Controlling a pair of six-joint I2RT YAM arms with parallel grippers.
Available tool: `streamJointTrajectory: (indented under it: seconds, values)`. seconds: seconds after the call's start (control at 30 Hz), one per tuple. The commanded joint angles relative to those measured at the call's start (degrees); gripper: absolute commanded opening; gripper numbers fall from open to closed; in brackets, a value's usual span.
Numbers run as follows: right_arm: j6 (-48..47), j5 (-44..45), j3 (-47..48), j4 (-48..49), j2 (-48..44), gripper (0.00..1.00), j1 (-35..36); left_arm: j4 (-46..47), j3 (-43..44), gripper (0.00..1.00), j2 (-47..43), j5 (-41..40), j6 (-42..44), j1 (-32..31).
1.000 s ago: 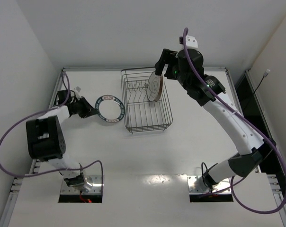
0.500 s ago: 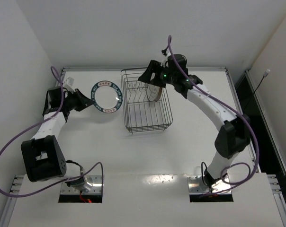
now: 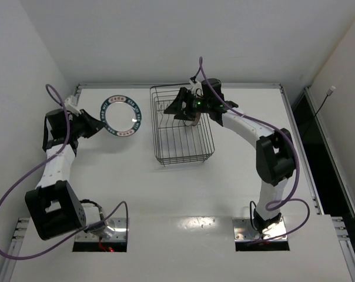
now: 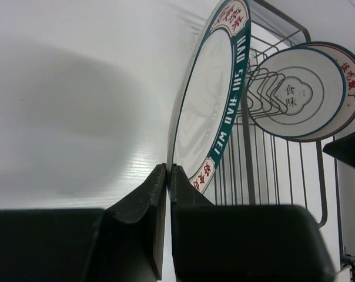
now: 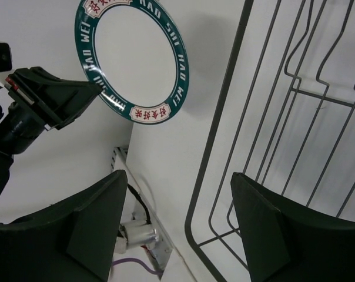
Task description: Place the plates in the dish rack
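Operator: Room and surface, biggest first?
Spotter: Plain white walls [image 3: 166,41] at the far side and both flanks. White matte tabletop [image 3: 236,176], metal rail [image 3: 248,86] along the far edge.
Operator: Rack?
Spotter: Dark wire dish rack [image 3: 183,158] toward the far middle of that surface. Holds two plates upright among the prongs, seen from the left wrist: grey-rimmed plate [image 4: 295,97] with a grey centre mark in front, second plate [image 4: 351,73] right behind, only a rim with red characters showing.
Operator: Third one?
Spotter: Up off the tabletop, left of the rack and apart from it: teal-rimmed plate [image 3: 121,115], face tilted toward the overhead camera. Throws a soft shadow on the white surface.
Operator: Held how?
Spotter: Pinched at the rim by the left gripper [image 4: 167,171], jaws closed onto either face, plate seen edge-on from that wrist.
Operator: Other side?
Spotter: Over the far end of the rack, the right gripper [image 5: 180,235], fingers [image 5: 89,229] spread wide with nothing between. Faces the rack's wire rim and, beyond, the teal ring.
Operator: Smallest?
Spotter: Purple cables [image 3: 200,61] looping along both arms.
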Motion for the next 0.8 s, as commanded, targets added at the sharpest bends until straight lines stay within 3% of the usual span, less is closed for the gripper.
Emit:
streamJointTrajectory:
  seconds: [0.0,0.1,0.17,0.27,0.3,0.33,0.43,0.47,0.77]
  values:
    - [0.14,-2.91,2.33,4.98,-0.53,0.68,0.01,3.77,1.02,0.0,-2.57,2.12,0.26,0.32]
    - [0.13,-3.53,2.34,4.99,0.61,0.68,0.63,6.58,-0.2,0.0,-0.64,7.82,-2.45,1.53]
    - [0.13,-4.14,2.34,5.6,1.14,0.68,0.63,14.99,-2.13,0.0,1.29,16.57,-6.84,3.47]
    - [-0.4,-4.14,2.86,5.6,1.66,0.68,1.15,43.67,-10.12,0.0,6.82,26.87,-26.66,7.08]
    - [-0.92,-4.14,2.87,5.6,1.66,0.68,1.15,55.08,-15.01,0.0,8.84,28.31,-42.48,7.78]
    - [-0.92,-4.14,2.87,5.6,1.66,0.68,1.15,79.47,-16.8,0.0,11.21,29.36,-50.9,7.79]
    - [-0.93,-4.14,2.87,6.39,1.66,0.68,1.68,114.93,-17.18,0.03,25.25,30.86,-76.73,8.49]
    - [-0.93,-4.14,2.87,7.7,2.19,0.68,2.2,115.05,-17.87,0.03,28.16,30.17,-76.83,8.49]
    - [-0.4,-3.09,5.94,8.42,4.56,0.68,4.66,115.05,-18.4,0.03,26.7,30.87,-75.69,6.04]
